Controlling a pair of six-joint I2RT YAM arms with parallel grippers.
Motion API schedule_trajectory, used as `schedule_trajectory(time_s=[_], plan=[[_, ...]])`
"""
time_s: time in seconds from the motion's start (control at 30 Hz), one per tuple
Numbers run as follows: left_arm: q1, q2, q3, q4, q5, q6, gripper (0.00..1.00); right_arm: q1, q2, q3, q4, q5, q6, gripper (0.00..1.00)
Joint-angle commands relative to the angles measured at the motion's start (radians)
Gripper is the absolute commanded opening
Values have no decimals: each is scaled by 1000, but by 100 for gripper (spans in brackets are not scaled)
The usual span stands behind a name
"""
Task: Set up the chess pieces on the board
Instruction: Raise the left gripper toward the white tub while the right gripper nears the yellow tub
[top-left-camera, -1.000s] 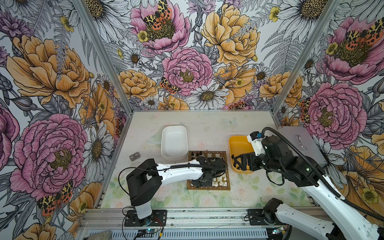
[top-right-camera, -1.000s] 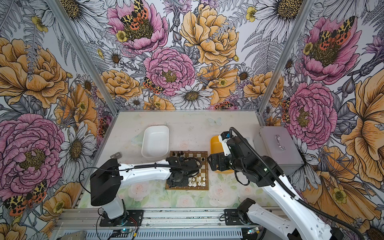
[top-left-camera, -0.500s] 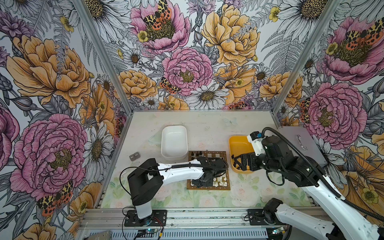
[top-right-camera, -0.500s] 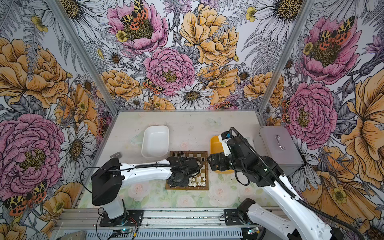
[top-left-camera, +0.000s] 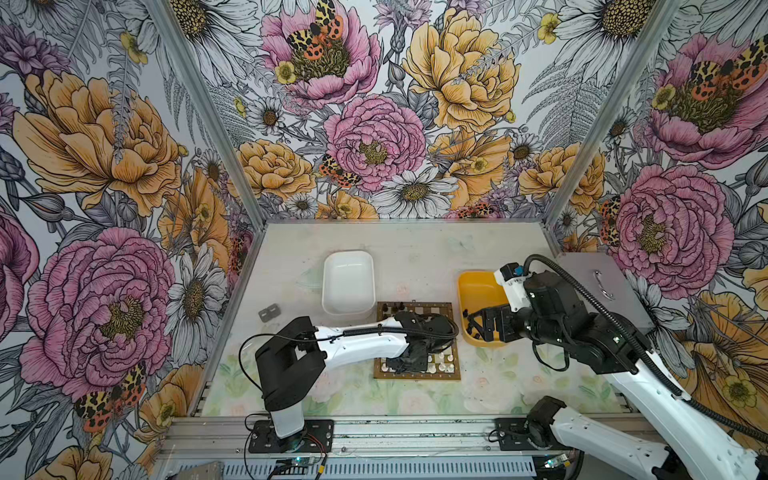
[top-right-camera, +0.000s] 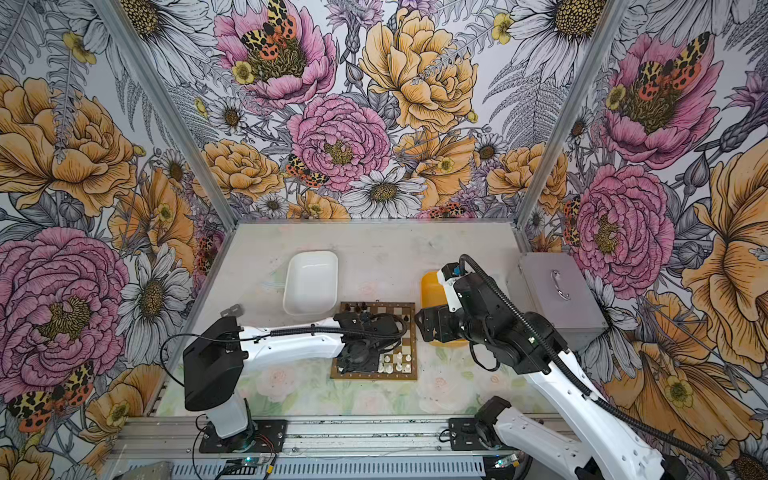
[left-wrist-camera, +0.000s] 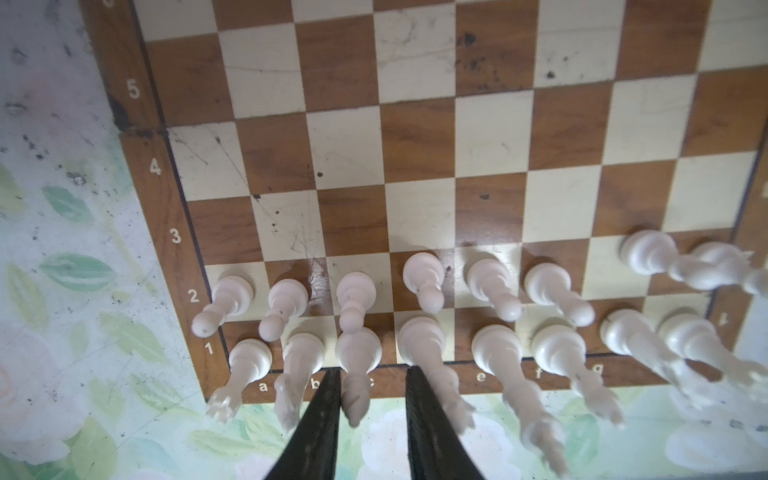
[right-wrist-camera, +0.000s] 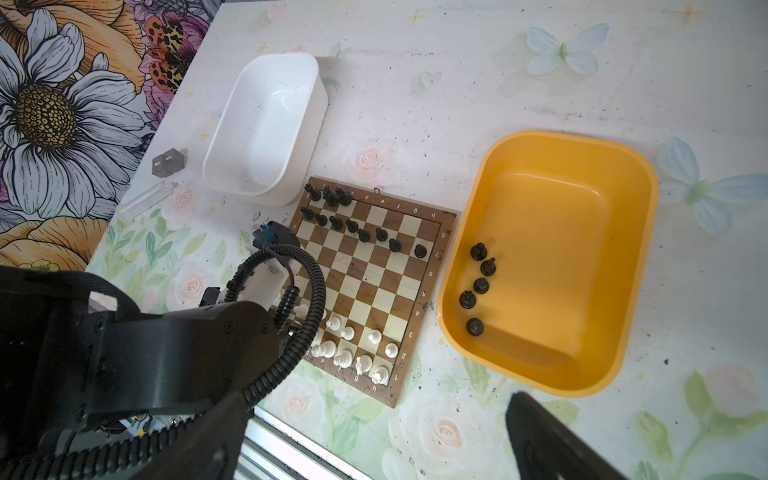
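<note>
L gripper narrowly parted round white c1 piece (R gripper wide over yellow tray)

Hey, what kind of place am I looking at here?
Probably a robot lab cell: left arm and right arm mounted on a metal rail, floral panel walls boxing in a small table.

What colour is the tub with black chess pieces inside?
The tub is yellow, clearest in the right wrist view.
</note>
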Motion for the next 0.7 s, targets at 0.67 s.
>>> schedule_trajectory(time_s=[0.67], plan=[[19, -56, 1, -10, -11, 10, 27, -4, 21, 30, 9, 12, -17, 100]])
